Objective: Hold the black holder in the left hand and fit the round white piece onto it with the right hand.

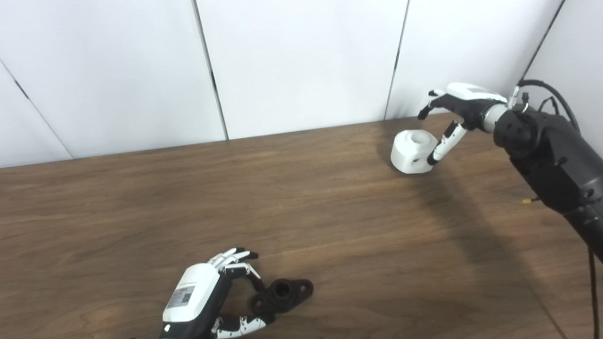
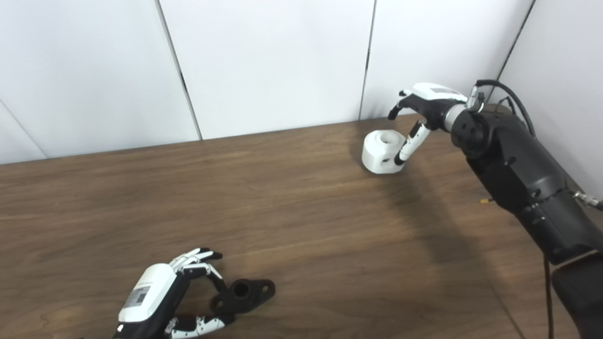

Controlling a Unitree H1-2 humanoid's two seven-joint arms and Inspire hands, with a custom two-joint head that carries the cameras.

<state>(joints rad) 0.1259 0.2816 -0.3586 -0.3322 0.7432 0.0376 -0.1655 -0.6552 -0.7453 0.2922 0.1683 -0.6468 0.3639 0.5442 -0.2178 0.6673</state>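
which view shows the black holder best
The left eye view: the black holder lies flat on the table, central bore and end hole clear, between the thumb and fingers of the left hand. The right eye view shows it too, just nearer the left corner.

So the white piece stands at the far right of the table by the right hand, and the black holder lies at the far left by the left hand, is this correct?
Not quite. The black holder lies near the front edge by the left hand, as the left eye view shows. The white piece is indeed far right by the right hand.
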